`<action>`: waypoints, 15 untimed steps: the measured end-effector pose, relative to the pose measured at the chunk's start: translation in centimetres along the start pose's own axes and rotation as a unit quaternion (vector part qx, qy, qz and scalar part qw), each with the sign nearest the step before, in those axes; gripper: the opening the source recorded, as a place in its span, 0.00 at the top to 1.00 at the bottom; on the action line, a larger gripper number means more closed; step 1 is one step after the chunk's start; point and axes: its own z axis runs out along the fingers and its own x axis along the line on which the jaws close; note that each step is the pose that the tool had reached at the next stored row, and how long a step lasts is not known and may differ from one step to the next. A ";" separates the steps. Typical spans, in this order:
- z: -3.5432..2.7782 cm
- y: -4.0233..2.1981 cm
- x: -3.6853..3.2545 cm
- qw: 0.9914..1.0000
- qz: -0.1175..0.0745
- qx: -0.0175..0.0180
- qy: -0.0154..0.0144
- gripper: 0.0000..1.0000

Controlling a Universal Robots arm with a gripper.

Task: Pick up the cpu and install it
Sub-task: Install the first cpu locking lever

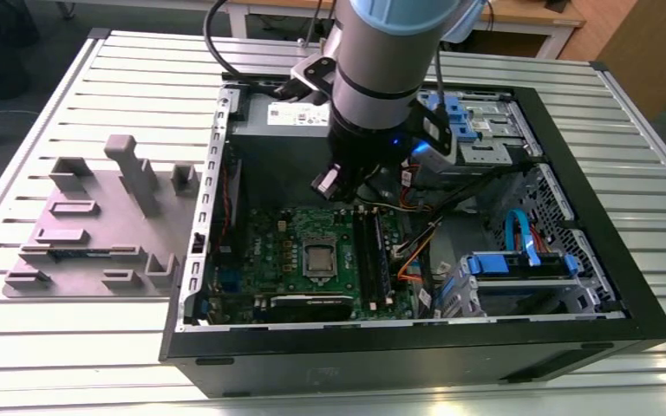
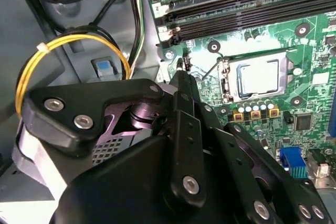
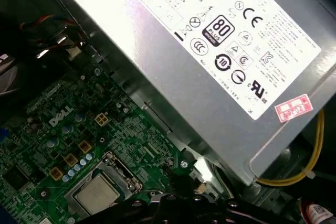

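Silver-grey metal of the cpu [image 2: 258, 78] is seen seated in the framed socket [image 2: 229, 80] on the green motherboard [image 1: 275, 251], and nothing is held against it. The cpu is also shown in the exterior view [image 1: 319, 257] and in the first wrist view [image 3: 96, 193]. The gripper [image 2: 184, 74] is held above the board, just beside the socket, with its fingers [image 2: 182, 98] drawn together on nothing. The grey power supply [image 3: 220, 51] is seen beside the board, and a yellow cable [image 2: 58, 48] is looped nearby. A grey fixture plate [image 1: 96, 225] is laid on the slatted table [image 1: 79, 347], at the exterior view's left of the open computer case [image 1: 426, 347].
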 end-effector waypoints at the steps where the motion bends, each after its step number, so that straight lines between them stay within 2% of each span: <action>1: 0.06 0.06 0.07 1.000 0.000 0.001 0.001 0.89; 7: 0.18 0.18 0.24 1.000 -0.002 0.007 0.008 0.89; 15: 0.09 -0.20 0.81 1.000 -0.002 0.011 0.013 0.89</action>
